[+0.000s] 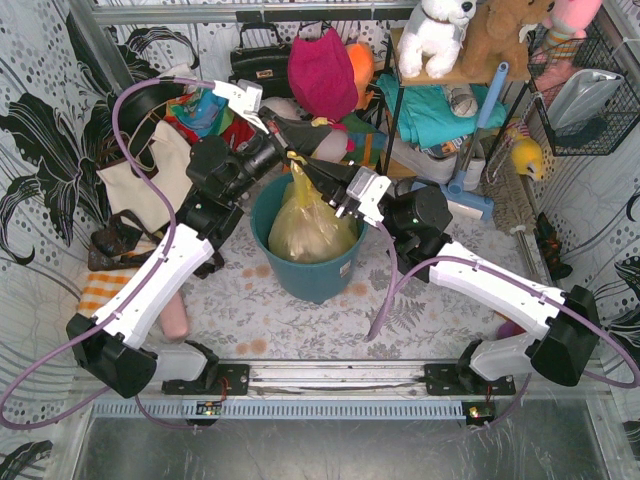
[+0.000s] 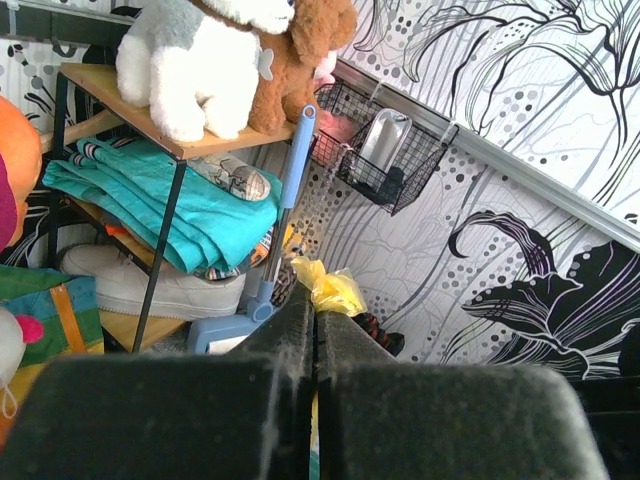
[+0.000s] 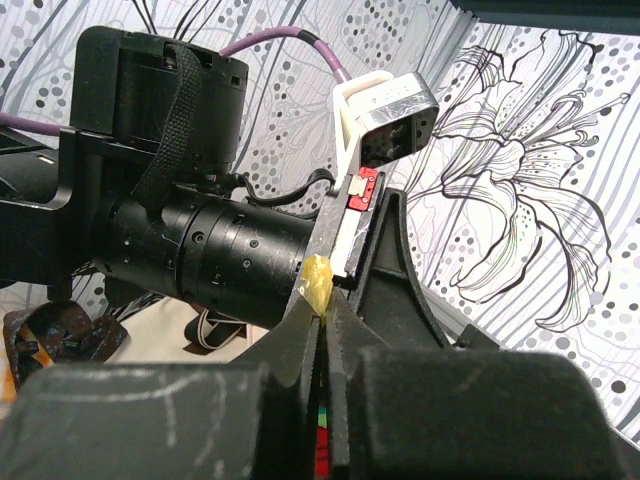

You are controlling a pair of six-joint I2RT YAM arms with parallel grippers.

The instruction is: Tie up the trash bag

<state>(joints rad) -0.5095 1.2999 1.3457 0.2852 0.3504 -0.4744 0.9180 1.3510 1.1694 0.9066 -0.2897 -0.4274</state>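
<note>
The round teal bin stands on the table between the two arms, and the trash bag sits inside it, its body filling the bin while its gathered neck rises above the rim. The bag looks light, its film thin, limp and slick, likely to stretch or tear under a hard pull, so the sensible hold is high on the bunched neck, not on the loaded belly. Both tools meet at that neck. The left gripper is clamped tight on it, a crumpled yellow tuft poking past its fingertips in its own wrist view. The right gripper is likewise closed, pinching a small fold of the yellow film.
</note>
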